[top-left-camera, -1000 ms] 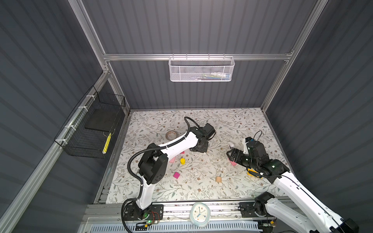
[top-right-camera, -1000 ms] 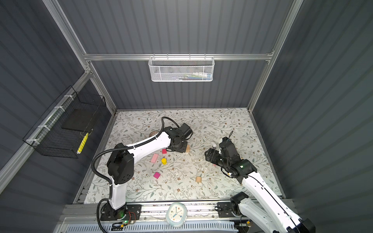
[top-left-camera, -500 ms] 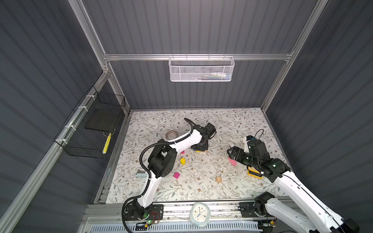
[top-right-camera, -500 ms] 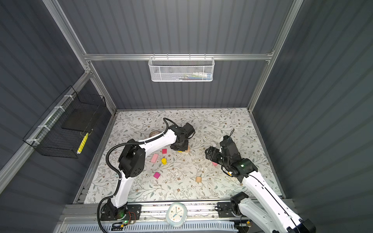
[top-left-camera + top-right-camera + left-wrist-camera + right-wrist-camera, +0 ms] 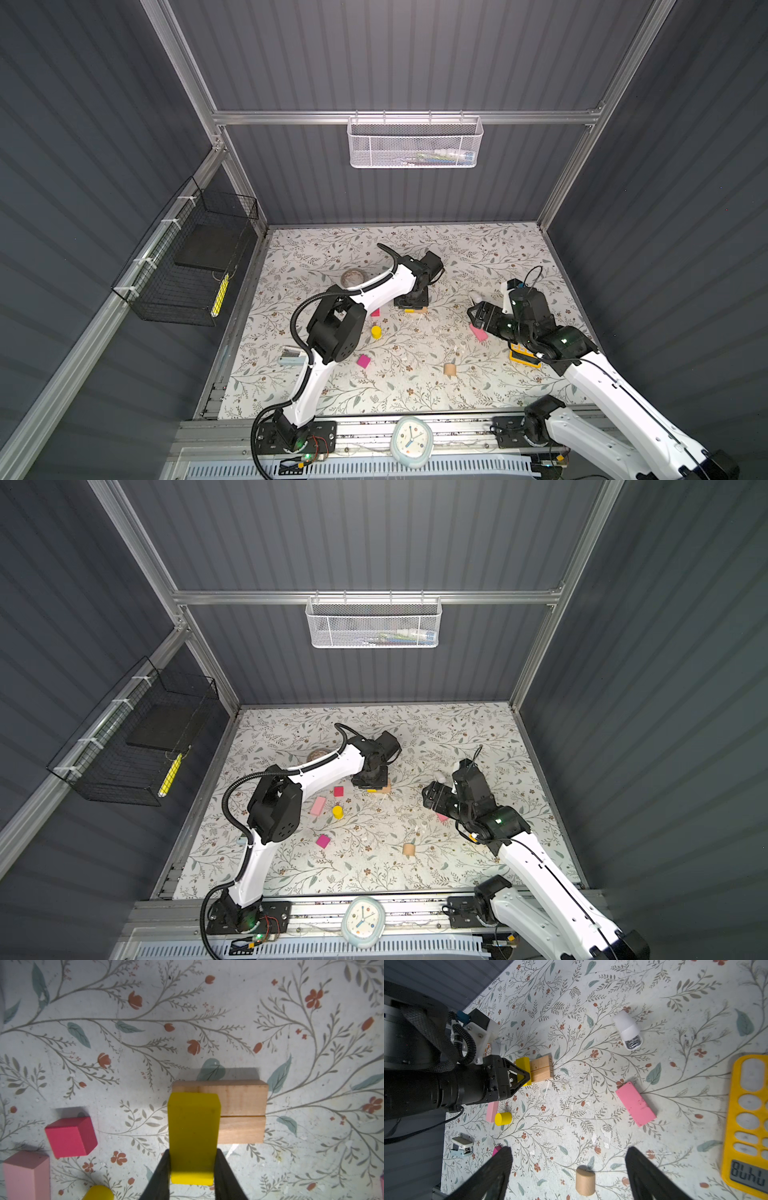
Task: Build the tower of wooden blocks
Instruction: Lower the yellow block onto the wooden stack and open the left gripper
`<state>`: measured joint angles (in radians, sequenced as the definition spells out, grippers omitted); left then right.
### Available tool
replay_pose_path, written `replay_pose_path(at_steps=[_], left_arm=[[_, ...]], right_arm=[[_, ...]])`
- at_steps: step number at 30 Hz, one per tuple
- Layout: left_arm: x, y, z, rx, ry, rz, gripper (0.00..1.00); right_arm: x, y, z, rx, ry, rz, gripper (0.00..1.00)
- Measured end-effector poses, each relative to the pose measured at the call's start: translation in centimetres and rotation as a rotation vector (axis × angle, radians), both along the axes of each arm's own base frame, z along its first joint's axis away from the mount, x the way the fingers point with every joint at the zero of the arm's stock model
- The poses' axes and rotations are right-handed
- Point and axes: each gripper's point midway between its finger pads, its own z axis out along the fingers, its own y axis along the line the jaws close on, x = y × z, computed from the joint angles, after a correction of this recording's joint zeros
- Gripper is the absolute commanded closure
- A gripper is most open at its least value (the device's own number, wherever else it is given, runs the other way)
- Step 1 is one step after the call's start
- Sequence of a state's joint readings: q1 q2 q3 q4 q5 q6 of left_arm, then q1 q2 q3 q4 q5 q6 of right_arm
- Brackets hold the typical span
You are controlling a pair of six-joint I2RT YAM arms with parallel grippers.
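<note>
The white mesh basket point(image 5: 415, 145) on the back wall holds a few long thin items, too blurred to name. The black wire basket point(image 5: 178, 291) on the side wall holds a dark flat slab point(image 5: 208, 249), with a yellow strip point(image 5: 220, 291) against its wire side.

My landmark is the pair of plain tan wooden bars point(image 5: 241, 1111) lying side by side, touching, on the floral worktop point(image 5: 316, 257). My left arm reaches out to them with elbow raised and wrist bent down, so my left tool point(image 5: 192, 1159) points down at them. It is clamped on a flat yellow wooden bar point(image 5: 193, 1126), which crosses one end of the tan bars; whether it rests on them I cannot tell. A magenta wooden cube point(image 5: 70, 1136) sits near the tan bars. A pale pink wooden bar point(image 5: 25, 1174) and a yellow wooden cylinder point(image 5: 502, 1118) lie a little farther off.

My right arm is bent, with elbow raised out past the front rail and forearm reaching back over the worktop. My right tool point(image 5: 570, 1159) is well apart from the tan bars, jaws wide, holding nothing. A bright pink wooden bar point(image 5: 635, 1103) and a short tan wooden cylinder point(image 5: 585, 1181) lie near this tool, also well apart from the tan bars.
</note>
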<state>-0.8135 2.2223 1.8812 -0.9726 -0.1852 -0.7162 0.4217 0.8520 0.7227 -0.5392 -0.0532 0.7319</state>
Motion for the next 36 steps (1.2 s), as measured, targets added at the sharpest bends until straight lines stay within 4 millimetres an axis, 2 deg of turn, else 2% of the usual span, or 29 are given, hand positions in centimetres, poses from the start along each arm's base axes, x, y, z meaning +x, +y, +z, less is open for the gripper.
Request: replay_pose_path(at_steps=[11,23,36], left_arm=[[0.0,-0.6,-1.1,-0.009,0.026,-0.001,1.00],[0.3,-0.9,-0.9,-0.018,0.017,0.000,1.00],[0.3,-0.8,-1.0,-0.016,0.018,0.018,0.92]], right_arm=[[0.0,0.0,0.0,0.001,0.000,-0.002,0.13],[0.0,-0.1,0.1,0.003,-0.002,-0.002,0.13],[0.1,0.0,0.4,0.013,-0.019,-0.002,0.13]])
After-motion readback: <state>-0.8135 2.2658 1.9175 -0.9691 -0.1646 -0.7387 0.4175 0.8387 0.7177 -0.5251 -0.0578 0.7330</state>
